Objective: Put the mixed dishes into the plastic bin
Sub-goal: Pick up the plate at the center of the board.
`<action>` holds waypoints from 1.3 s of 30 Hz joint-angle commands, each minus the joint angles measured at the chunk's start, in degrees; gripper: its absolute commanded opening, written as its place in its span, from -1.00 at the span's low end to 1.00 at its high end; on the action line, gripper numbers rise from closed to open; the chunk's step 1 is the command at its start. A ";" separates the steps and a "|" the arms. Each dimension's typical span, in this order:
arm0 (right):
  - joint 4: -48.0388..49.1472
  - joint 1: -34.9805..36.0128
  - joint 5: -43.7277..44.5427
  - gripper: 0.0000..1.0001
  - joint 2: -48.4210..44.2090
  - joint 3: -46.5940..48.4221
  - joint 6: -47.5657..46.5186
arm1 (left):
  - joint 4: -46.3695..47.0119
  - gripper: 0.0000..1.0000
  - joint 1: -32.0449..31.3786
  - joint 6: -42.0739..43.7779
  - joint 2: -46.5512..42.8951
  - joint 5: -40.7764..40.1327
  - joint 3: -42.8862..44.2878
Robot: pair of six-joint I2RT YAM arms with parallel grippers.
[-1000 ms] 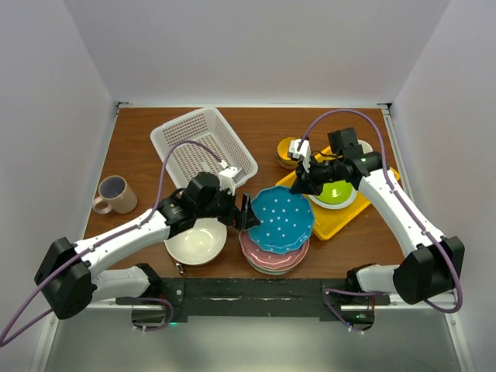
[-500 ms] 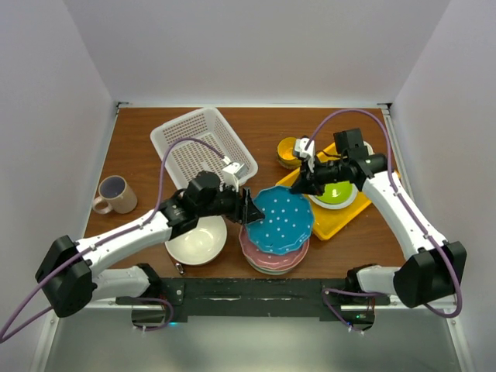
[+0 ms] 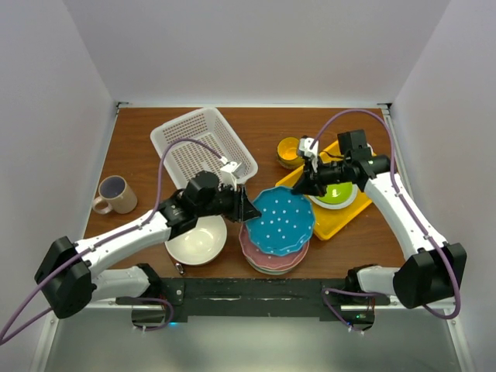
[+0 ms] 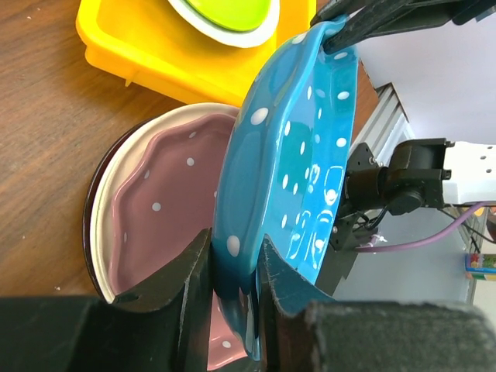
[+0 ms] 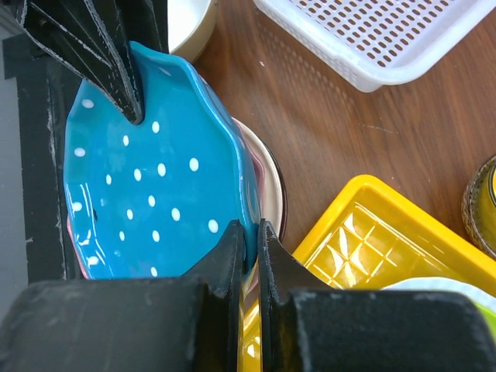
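Observation:
The blue white-dotted plate is held tilted above the pink dotted plate and the stack under it. My left gripper is shut on the blue plate's left rim, its jaws pressed against both faces. My right gripper is shut on the opposite rim. The white plastic bin lies behind the left arm. A large cream bowl sits under the left arm. A pinkish mug stands at the far left, and a yellow mug behind the plates.
A yellow tray at the right carries a lime-green plate, close to the blue plate's right rim. The bin's near corner is a short gap from the plate stack. Walls enclose the table on three sides.
My left gripper's jaws have closed from wide open onto the blue plate's left rim. The right gripper has kept its grip and barely moved.

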 commanded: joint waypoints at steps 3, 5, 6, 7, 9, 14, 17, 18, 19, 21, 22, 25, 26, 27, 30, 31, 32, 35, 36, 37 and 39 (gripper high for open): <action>3.24 -0.27 -8.03 -0.75 -2.63 -0.43 3.64 | 3.92 -1.00 -0.65 -2.51 -5.47 -0.24 -0.09; 3.85 -0.35 -8.46 -0.40 -3.16 -0.96 4.17 | 3.83 -1.00 -0.65 -3.30 -7.05 -1.64 -0.18; 3.94 -0.79 -8.73 -0.31 -3.25 -1.13 4.52 | 3.75 -1.00 -0.65 -3.48 -7.58 -2.00 -0.27; 4.12 -0.97 -8.99 -0.21 -3.51 -1.31 4.78 | 3.40 -1.00 -0.65 -3.66 -8.63 -2.78 -0.27; 4.29 -1.67 -9.52 0.06 -4.21 -1.40 4.96 | 3.13 -1.00 -0.56 -4.10 -9.60 -3.58 -0.36; 4.99 -5.00 -10.66 0.48 -6.50 -1.93 5.93 | 2.52 -1.00 0.49 -4.71 -12.42 -3.67 -0.19; 5.00 -7.64 -12.42 0.60 -8.08 -1.93 6.45 | 1.38 -1.00 1.54 -4.54 -13.47 -3.67 -0.18; 4.82 -8.26 -13.12 0.64 -8.43 -2.01 6.11 | 1.29 -1.00 1.89 -4.45 -14.00 -3.32 -0.18; 4.91 -8.96 -13.47 0.64 -9.22 -2.10 6.10 | 1.29 -1.00 2.33 -4.54 -14.26 -2.97 -0.36; 4.91 -10.90 -14.35 0.65 -9.75 -2.45 6.02 | 1.29 -1.00 3.65 -4.80 -15.31 -2.09 -0.18; 4.91 -11.60 -15.23 0.66 -10.19 -2.45 6.10 | 0.94 -1.00 4.00 -4.80 -15.67 -1.92 -0.01; 4.82 -13.63 -16.46 0.66 -10.72 -2.72 6.02 | -0.03 -1.00 5.67 -4.19 -17.07 -1.83 0.96; 4.82 -15.37 -17.16 0.66 -11.07 -2.98 6.02 | -1.16 -1.00 6.72 -4.01 -17.34 -1.74 1.05; 4.73 -15.82 -17.43 0.67 -11.24 -3.15 6.10 | -2.04 -1.00 7.43 -3.92 -18.04 -1.30 1.13; 5.26 -17.40 -18.22 0.67 -11.95 -4.12 6.28 | -3.10 -1.00 9.80 -3.57 -19.53 -1.03 1.40; 5.52 -17.75 -18.31 0.67 -12.12 -4.30 6.54 | -3.54 -1.00 10.24 -3.48 -19.80 -1.21 1.66; 5.78 -18.11 -18.49 0.67 -12.30 -4.65 6.63 | -3.81 -1.00 11.03 -3.13 -20.06 -1.38 1.84; 6.58 -18.72 -18.40 0.67 -12.65 -5.61 7.16 | -4.51 -1.00 12.00 -2.61 -20.68 -2.35 2.72; 6.84 -18.81 -18.40 0.67 -12.83 -6.05 7.33 | -4.60 -1.00 12.09 -2.60 -20.77 -2.70 2.89; 7.02 -18.90 -18.31 0.67 -12.92 -6.23 7.42 | -4.86 -1.00 12.27 -2.52 -20.77 -3.31 3.42; 7.45 -19.08 -18.40 0.67 -13.09 -6.93 7.77 | -4.87 -1.00 12.53 -2.25 -20.68 -3.93 3.86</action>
